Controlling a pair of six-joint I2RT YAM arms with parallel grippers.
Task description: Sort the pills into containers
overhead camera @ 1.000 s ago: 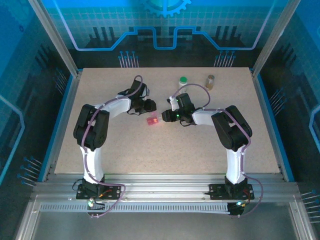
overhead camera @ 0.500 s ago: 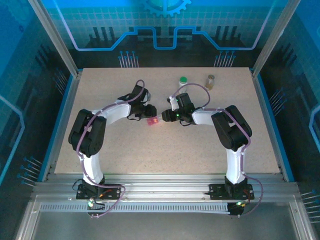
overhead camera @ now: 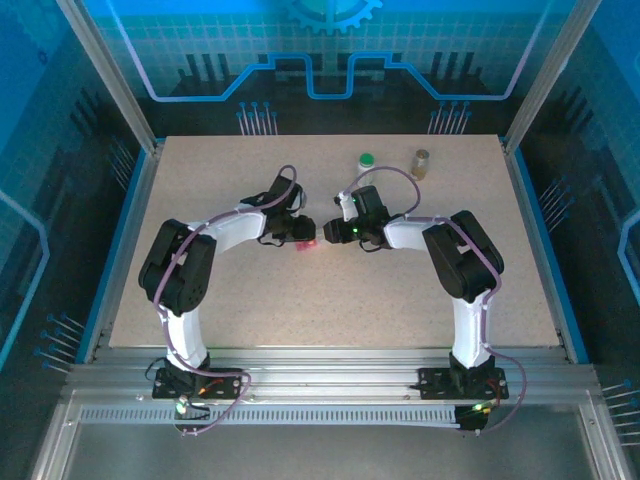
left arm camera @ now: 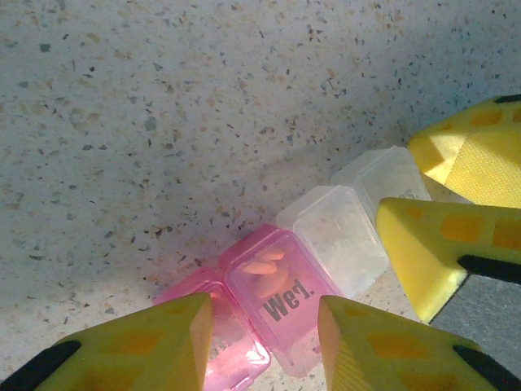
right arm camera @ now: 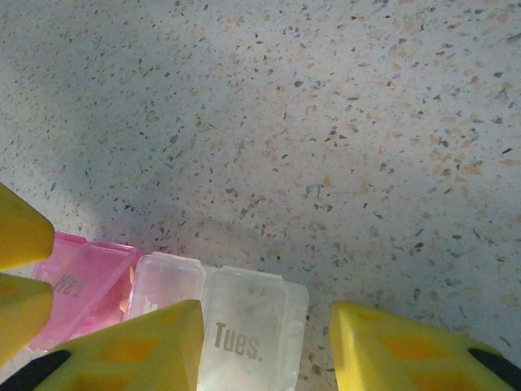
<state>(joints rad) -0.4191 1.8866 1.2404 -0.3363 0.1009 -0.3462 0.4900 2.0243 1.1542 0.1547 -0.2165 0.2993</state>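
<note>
Pill organizer (overhead camera: pixel 306 242) flat — long axis left–right

You can read "Wed." printed on the pink compartment (left arm camera: pixel 281 297) lying between the left fingers (left arm camera: pixel 155 346), and "Tues." printed on the clear compartment (right arm camera: pixel 244 326) sitting between the right fingers (right arm camera: pixel 138 346)

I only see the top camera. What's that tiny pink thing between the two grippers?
Observer: A pill box; its pink compartment reads "Wed."
Operator: Is anything inside?
Observer: Yes, orange pills show through the pink.
Operator: Is the whole box pink?
Observer: No, a clear compartment marked "Tues." sits between the right gripper's fingers.
</note>
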